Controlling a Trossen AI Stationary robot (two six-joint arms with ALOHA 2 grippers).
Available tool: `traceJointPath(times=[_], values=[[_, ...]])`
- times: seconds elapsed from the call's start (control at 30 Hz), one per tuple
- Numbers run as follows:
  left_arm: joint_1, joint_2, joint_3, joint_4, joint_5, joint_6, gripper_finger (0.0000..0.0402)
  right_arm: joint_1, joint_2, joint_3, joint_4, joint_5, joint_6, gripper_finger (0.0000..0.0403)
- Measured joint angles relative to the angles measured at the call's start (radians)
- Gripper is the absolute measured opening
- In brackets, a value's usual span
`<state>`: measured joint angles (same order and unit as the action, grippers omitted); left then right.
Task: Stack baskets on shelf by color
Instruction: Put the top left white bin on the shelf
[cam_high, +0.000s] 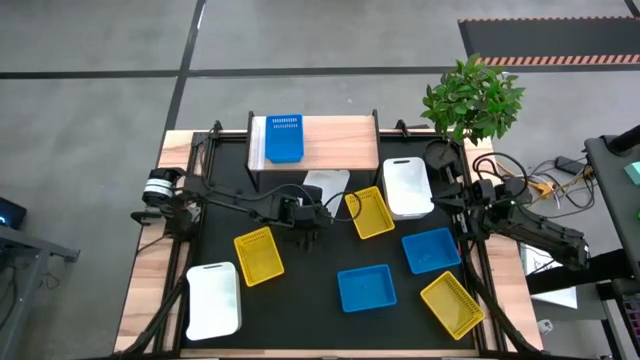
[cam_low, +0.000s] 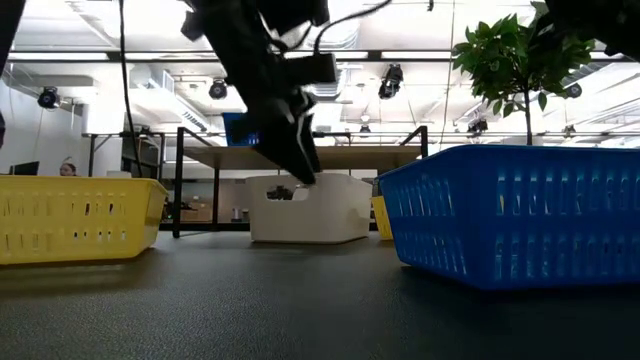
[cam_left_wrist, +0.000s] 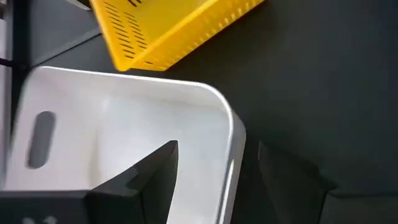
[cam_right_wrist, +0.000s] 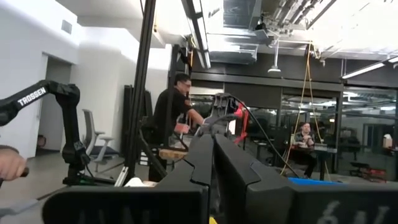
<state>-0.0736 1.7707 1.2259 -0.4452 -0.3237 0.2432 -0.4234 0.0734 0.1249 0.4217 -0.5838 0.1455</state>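
Observation:
My left gripper (cam_high: 312, 203) hangs open over a white basket (cam_high: 335, 182) that rests flat on the black table just in front of the shelf (cam_high: 340, 133). In the left wrist view one finger (cam_left_wrist: 146, 177) stands inside the basket (cam_left_wrist: 124, 118) and the other finger (cam_left_wrist: 292, 180) outside its wall (cam_left_wrist: 231, 134), with no touch that I can see. In the low view the left gripper (cam_low: 303, 170) reaches the white basket's (cam_low: 305, 210) rim. One blue basket (cam_high: 283, 138) lies on the shelf's left end. My right gripper (cam_right_wrist: 211, 165) is shut, raised at the table's right edge (cam_high: 478, 195).
Around the table lie two more white baskets (cam_high: 408, 187) (cam_high: 213, 300), yellow baskets (cam_high: 369, 212) (cam_high: 259, 254) (cam_high: 452, 304) and blue baskets (cam_high: 366, 288) (cam_high: 431, 250). A potted plant (cam_high: 472, 97) stands at the far right corner. People show in the room beyond.

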Motion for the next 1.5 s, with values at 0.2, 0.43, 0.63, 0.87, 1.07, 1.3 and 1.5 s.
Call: traceJointPath(times=[0.2,0.43,0.63,0.87,1.07,1.3,1.5], values=[[0.002,0.062,0.004,-0.008,-0.009,0.0,0.0198,0.0,0.0,0.0,-0.007,0.0,-0.008,0.0009],[0.002,0.062,0.005,-0.008,-0.012,-0.001,0.0123,0.0,0.0,0.0,-0.02,0.0,-0.034,0.0009],[0.002,0.062,0.005,-0.008,-0.015,0.009,0.0022,0.0,0.0,0.0,-0.021,0.0,-0.038,0.0009],[-0.009,0.055,0.005,-0.01,0.028,0.024,0.0003,0.0,0.0,0.0,-0.023,0.0,-0.034,0.0009],[-0.05,-0.001,0.014,-0.011,0.03,0.026,0.0001,0.0,0.0,0.0,-0.028,0.0,-0.034,0.0009],[-0.13,-0.097,0.038,-0.015,0.051,0.015,0.0001,0.0,0.0,-0.001,-0.046,0.002,-0.037,0.0009],[-0.21,-0.193,0.1,-0.007,0.187,-0.027,0.0,0.0,0.0,-0.001,-0.057,0.008,-0.042,0.0009]])
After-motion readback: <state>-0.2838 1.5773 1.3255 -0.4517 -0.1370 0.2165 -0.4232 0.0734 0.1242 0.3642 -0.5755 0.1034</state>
